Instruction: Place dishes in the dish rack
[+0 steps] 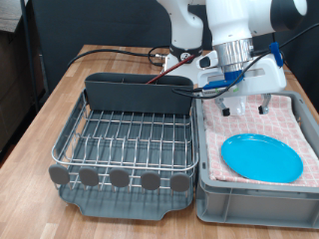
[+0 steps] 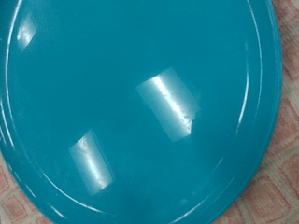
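The light-blue plate (image 1: 261, 157) lies flat on the pink-and-white checkered cloth inside the grey tub (image 1: 254, 197) at the exterior view's right. It fills the wrist view (image 2: 140, 103). My gripper (image 1: 248, 108) hangs just above the tub, over the plate's far edge, with its fingers apart and nothing between them. No fingers show in the wrist view. The dish rack (image 1: 125, 139), a chrome wire grid on a dark grey tray with a tall trough (image 1: 140, 95) along its far side, stands at the left with a thin dark-red stick in its trough. The wooden spoon and the white cup are out of view.
The rack and tub stand side by side on a wooden table (image 1: 45, 110). Cables and the robot base (image 1: 184, 55) lie behind the trough. The tub's walls rise around the plate.
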Controlling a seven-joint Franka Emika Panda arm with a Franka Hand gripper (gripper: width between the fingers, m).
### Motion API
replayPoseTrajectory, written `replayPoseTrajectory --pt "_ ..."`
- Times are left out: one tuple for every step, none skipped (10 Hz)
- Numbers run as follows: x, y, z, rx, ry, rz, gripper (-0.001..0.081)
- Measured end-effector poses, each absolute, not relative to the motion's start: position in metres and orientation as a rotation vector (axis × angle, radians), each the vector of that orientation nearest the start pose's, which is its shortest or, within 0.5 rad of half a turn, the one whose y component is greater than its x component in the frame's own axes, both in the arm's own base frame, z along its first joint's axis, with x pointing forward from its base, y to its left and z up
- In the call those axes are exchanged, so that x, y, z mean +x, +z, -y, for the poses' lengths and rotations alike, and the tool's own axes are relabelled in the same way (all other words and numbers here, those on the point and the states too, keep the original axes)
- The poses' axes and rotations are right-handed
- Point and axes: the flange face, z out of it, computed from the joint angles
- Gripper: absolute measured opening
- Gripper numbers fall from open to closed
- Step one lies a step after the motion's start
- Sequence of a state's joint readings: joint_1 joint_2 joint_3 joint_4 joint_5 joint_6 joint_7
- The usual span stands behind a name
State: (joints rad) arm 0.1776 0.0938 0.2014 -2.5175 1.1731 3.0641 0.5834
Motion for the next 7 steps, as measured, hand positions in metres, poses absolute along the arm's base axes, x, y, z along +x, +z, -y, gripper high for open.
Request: replayPoseTrajectory --pt "0.456 0.263 -0.103 -2.056 -0.222 -1.662 0.0802" --pt "0.458 0.259 -0.102 -2.053 -0.221 -1.657 0.0802" --pt "0.46 0.256 -0.102 -2.045 -0.22 -1.659 0.0802" --pt "0.461 0.252 -0.101 -2.034 -0.227 -1.663 0.0802" --pt "0.462 0.25 -0.101 -2.026 -0.234 -1.663 0.0802" --pt "0.464 0.247 -0.101 -2.02 -0.237 -1.66 0.0802" --pt "0.465 0.244 -0.101 -2.017 -0.24 -1.658 0.0802"
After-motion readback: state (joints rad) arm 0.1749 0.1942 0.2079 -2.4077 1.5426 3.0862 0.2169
